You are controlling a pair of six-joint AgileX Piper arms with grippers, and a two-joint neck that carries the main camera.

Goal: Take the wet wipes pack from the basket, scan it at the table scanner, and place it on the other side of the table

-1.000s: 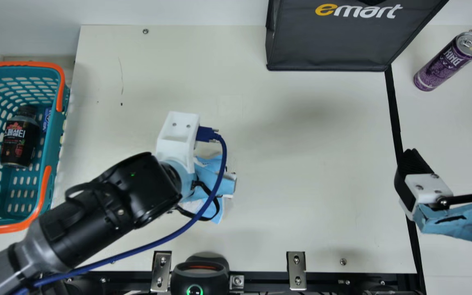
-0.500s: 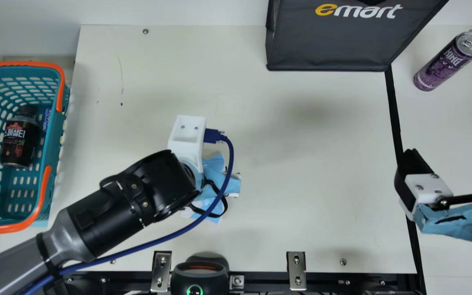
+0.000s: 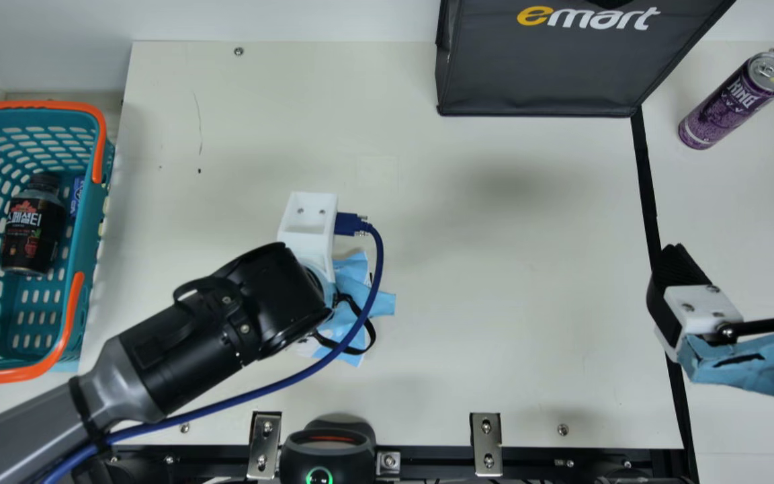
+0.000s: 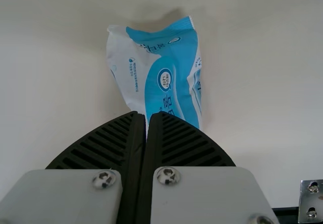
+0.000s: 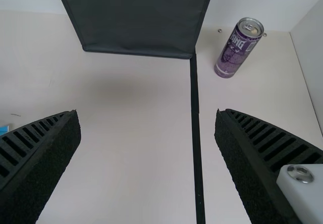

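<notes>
My left gripper [image 3: 368,301] is well above the left middle of the table in the main view, its fingertips hidden beneath the wrist. The left wrist view shows the gripper [image 4: 146,117] shut, its ribbed fingers together above the near end of the wet wipes pack [image 4: 169,75]. The blue and white pack is creased and spreads out beyond the tips, on the table. At the right side my right gripper [image 3: 743,259] stands open; in its wrist view too, nothing is between the fingers of the gripper [image 5: 147,120].
A teal basket [image 3: 84,235] with a dark bottle [image 3: 34,225] stands at the left. The black scanner [image 3: 328,452] sits at the front edge. A dark bag [image 3: 541,67] stands at the back, a purple can [image 3: 733,102] at the back right.
My left arm has shifted somewhat to the right and its gripper has closed; the metal part that stuck out beside it is out of sight. The right arm has stayed still.
</notes>
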